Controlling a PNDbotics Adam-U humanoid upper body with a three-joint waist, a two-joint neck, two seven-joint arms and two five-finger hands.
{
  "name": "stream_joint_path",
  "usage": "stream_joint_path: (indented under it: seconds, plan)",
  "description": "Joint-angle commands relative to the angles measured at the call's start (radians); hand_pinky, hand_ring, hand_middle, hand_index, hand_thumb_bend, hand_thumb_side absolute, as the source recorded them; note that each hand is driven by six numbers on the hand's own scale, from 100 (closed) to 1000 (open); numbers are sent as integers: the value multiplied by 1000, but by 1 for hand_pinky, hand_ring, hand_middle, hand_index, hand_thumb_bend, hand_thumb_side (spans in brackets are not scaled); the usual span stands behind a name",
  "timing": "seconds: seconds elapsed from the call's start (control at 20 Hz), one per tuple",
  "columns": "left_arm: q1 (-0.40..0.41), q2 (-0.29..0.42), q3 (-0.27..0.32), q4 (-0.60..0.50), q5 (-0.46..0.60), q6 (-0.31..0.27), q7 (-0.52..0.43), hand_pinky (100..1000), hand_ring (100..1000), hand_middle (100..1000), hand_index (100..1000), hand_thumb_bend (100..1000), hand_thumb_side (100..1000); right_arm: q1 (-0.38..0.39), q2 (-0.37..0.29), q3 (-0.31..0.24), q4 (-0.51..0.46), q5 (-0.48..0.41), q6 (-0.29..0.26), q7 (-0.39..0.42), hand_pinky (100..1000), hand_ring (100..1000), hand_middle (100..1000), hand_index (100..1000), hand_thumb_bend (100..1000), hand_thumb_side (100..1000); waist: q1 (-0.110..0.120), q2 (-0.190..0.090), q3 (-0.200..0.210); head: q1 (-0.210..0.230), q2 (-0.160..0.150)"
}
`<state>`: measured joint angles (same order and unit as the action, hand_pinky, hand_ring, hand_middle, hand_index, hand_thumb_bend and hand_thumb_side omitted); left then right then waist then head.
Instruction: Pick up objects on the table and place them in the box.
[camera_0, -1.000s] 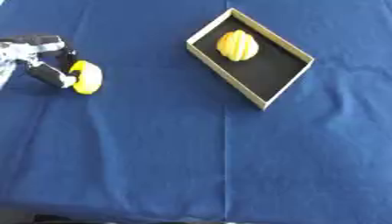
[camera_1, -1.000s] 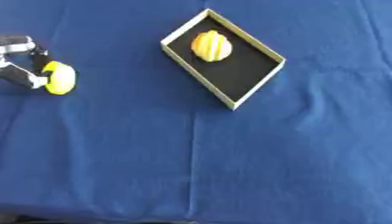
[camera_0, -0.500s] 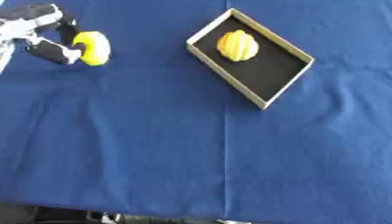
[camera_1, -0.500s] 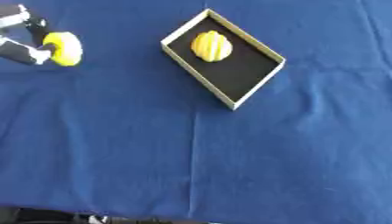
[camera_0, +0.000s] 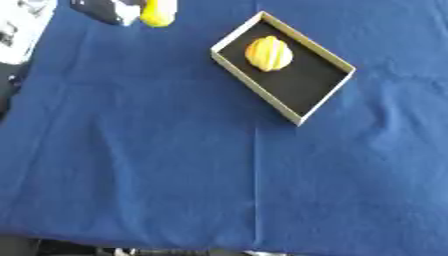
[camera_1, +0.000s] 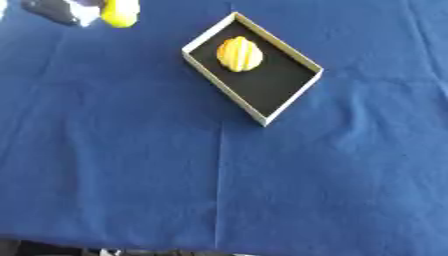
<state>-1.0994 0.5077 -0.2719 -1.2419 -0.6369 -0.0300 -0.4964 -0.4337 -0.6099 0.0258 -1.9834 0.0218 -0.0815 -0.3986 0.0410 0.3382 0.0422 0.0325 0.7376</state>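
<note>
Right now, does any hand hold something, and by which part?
The left hand holds a small yellow object at its left side; the exact contact is blurred.

The left hand and its yellow object are blurred and cut by the top edge; finger pose unclear

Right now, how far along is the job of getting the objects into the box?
One ribbed yellow-orange object already lies in the box, toward its far end. The left hand, at the top left edge of the view, holds a yellow object that is not over the box yet. Left to do: carry it across to the box and release it. No other loose object shows on the blue cloth.
</note>
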Motion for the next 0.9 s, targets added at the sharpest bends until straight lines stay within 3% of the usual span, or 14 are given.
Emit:
stream_joint_path:
  seconds: [0.05, 0.4, 0.9]
  plan:
    - [-48, -67, -12, 34, -35, -14, 14, 826, 553, 486, 572, 100, 168, -21, -11, -5, -17, -8, -1, 5, 839, 829, 735, 809, 100, 835, -1, -24, -5, 0, -7]
    - [-79, -206, -35, 132, -107, -51, 55, 832, 557, 491, 578, 100, 172, -45, -3, -3, -17, -18, -5, 11, 839, 829, 734, 808, 100, 834, 0, -18, -22, -6, -8]
    - [-69, -292, -13, 247, -162, -71, 140, 843, 568, 512, 604, 100, 199, -59, 14, 2, -17, -27, -1, 18, 839, 829, 733, 807, 100, 836, -6, -9, -40, -23, -15]
